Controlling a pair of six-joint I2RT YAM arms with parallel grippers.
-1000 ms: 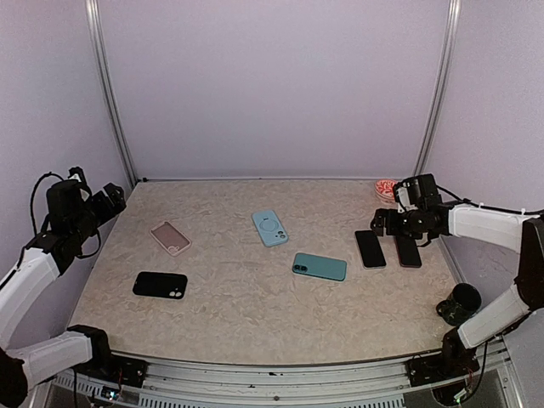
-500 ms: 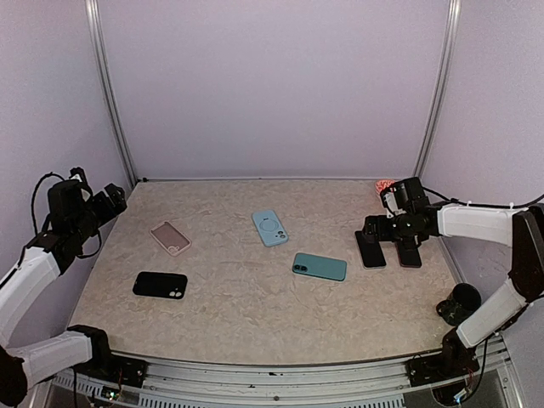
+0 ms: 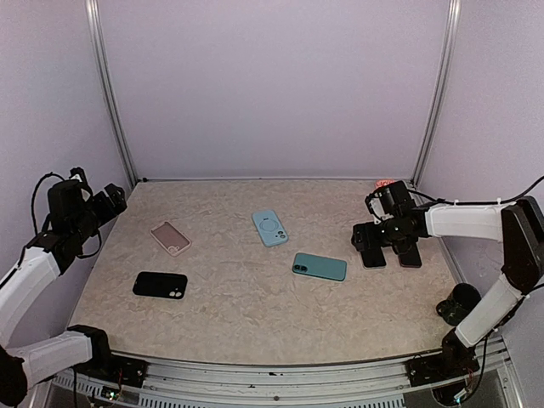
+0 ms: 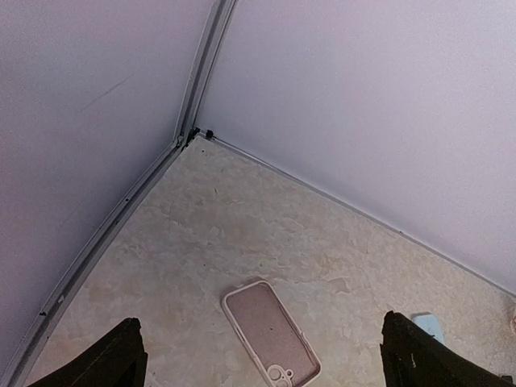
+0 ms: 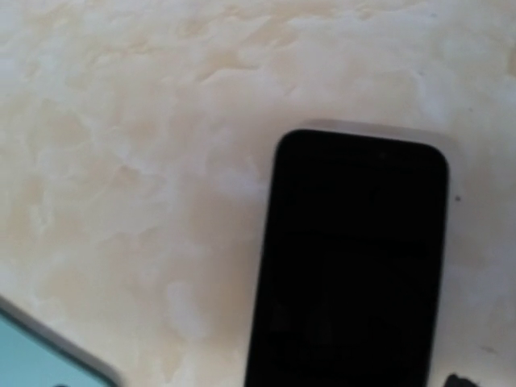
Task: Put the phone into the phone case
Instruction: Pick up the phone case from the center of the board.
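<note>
Top external: two phones [image 3: 371, 255], four cases [image 3: 269, 228] (scattered).

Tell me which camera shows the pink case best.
Left wrist: the pink case is close and unobstructed, with its camera cutout visible. Top external shows it small, on the table's left side. Right wrist misses it.

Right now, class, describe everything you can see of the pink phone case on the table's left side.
The pink phone case is a rounded rectangle with a pale raised rim and duller pink inside turned up, seemingly empty. A camera cutout sits at its end nearer the left wrist camera. It looks matte. It lies flat on the mottled beige table, touching nothing else; the left fingers stand open, clear of it.
</note>
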